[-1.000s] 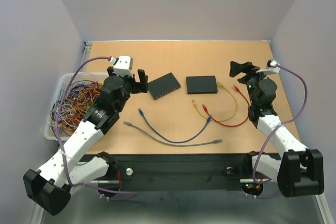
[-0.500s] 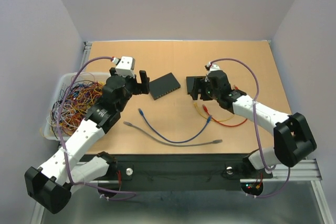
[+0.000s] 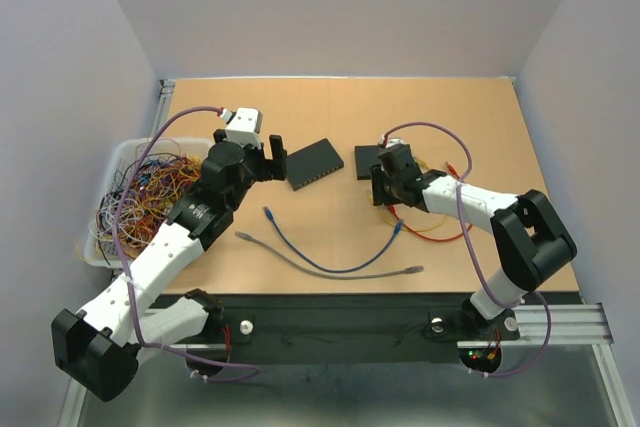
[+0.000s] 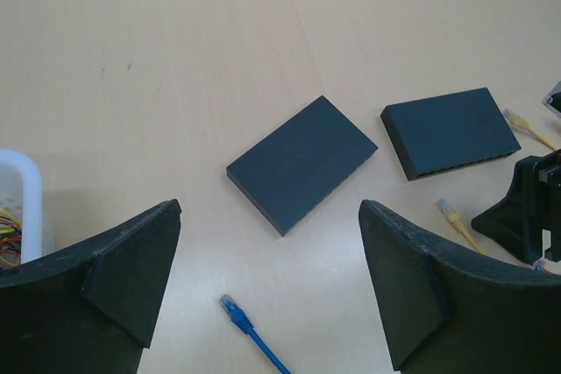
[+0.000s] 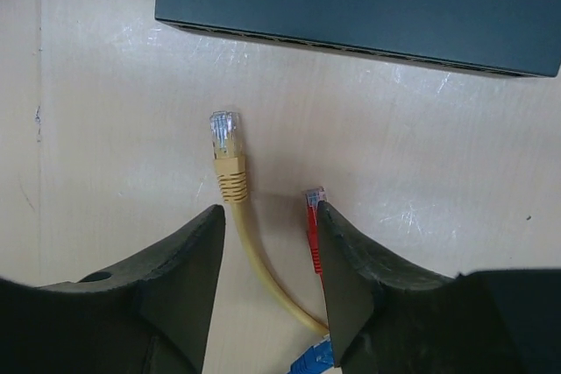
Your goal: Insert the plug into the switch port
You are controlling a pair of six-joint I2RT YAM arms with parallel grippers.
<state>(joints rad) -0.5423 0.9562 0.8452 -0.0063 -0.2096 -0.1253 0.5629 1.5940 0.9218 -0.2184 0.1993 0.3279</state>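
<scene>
Right end effector (image 5: 267, 216) now sits near the switch (image 5: 359, 2) — half open over the yellow plug (image 5: 226, 151). Left end effector (image 4: 267, 212) hangs open too.

My left arm (image 3: 165, 247) stretches forward and slants toward the middle, wrist held high, and my left gripper (image 4: 269, 216) has its fingers spread wide. My right arm (image 3: 470, 205) folds inward across its side, forearm low, with my right gripper (image 5: 269, 216) pointing steeply down, fingers parted by a narrower gap.
</scene>
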